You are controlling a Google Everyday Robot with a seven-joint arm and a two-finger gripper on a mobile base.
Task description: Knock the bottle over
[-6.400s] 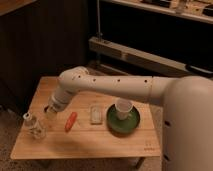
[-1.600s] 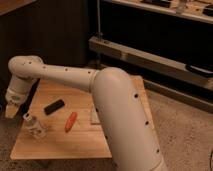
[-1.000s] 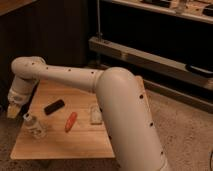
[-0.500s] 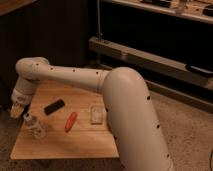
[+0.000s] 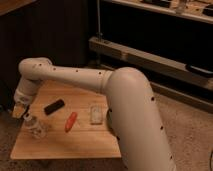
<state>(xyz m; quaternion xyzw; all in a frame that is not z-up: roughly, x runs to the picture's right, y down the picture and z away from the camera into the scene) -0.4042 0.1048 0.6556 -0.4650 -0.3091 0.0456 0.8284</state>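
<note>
**Bottle near the edge, claw close by its cap**

The claw hangs at the far left of the frame, just up and left of the bottle's cap. It is clenched, but I cannot tell whether it touches the cap.

The bottle stands upright in the lower left, close to the left edge of the counter. That is the main risk: a hard knock could roll it off the counter. A push low on the body may only slide it, and a swing too high may pass over the cap.

Further right lie a black block, a red object and a clear box. A wide sweep of the arm could scatter them.
</note>
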